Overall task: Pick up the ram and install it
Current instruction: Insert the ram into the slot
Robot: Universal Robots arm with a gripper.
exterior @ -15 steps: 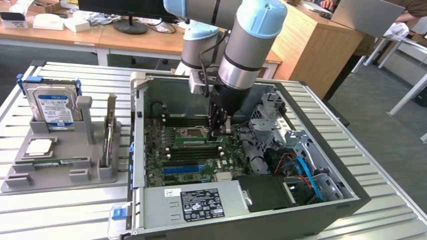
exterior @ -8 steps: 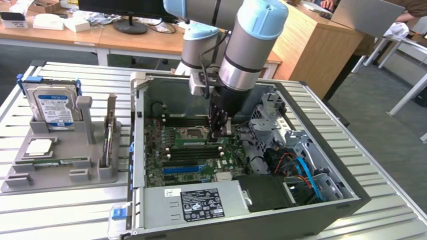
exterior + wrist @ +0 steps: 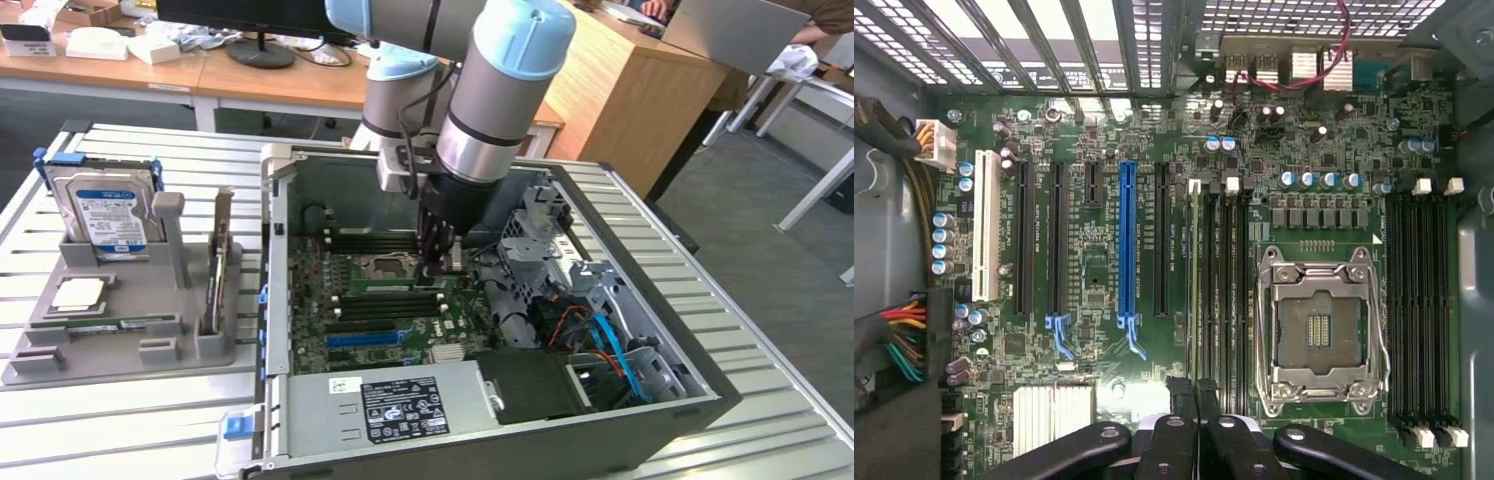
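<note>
We are looking at an open computer case (image 3: 614, 435) lying on a slatted metal table (image 3: 134, 420). Inside it, a green motherboard (image 3: 1094, 270) is showing us a metal-framed processor socket (image 3: 1319, 330), a long blue slot (image 3: 1126, 240) and a white slot (image 3: 982, 225). A hard drive (image 3: 107, 210) is standing upright in a gray holder (image 3: 134, 345), beside the case toward the exterior view's left. A labelled power supply (image 3: 387, 405) is sitting at the case's near end.

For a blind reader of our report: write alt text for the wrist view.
The black pincer is closed on one end of the ram, a thin green stick held edge-on over the memory slots of a green motherboard seen from above. An empty CPU socket lies on one side of it, a long blue slot on the other.
</note>
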